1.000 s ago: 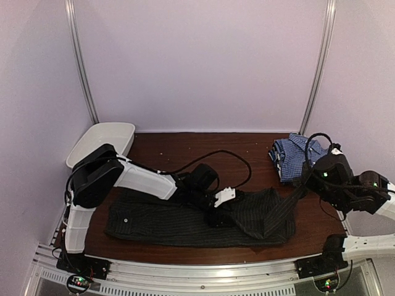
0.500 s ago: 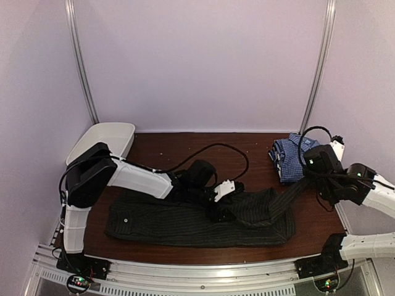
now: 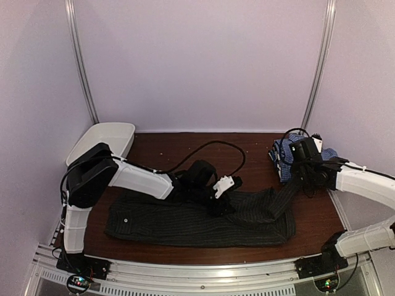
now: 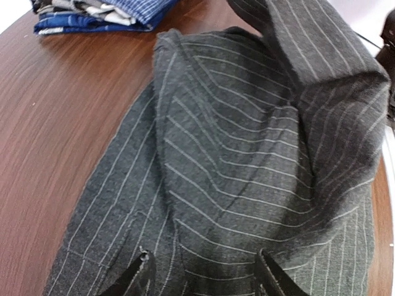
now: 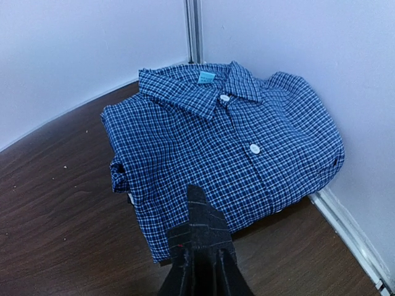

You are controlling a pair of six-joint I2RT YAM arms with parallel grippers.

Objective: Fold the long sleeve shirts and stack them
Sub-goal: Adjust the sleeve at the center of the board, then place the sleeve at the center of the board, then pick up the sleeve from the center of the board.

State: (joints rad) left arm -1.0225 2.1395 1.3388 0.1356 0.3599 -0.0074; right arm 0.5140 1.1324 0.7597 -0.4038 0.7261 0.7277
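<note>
Table (image 3: 185, 145) of dark brown wood is seen under everything. Black shirt (image 3: 166, 222) with thin pale stripes is spread flat along the near edge, with its right part bunched and one sleeve (image 3: 285, 196) held up slack toward the far right. White tub (image 3: 102, 140) is set at the far left corner, well apart from both shirts. Blue check shirt (image 5: 234, 148) is laid folded in the far right corner, collar and buttons facing up, close to the wall (image 5: 296, 49). Left gripper (image 4: 203, 274) is held low over the middle of the black shirt, fingers spread apart, nothing clamped between them. Right gripper (image 5: 199, 277) is closed on the end of the black sleeve, just in front of the blue check shirt.
</note>
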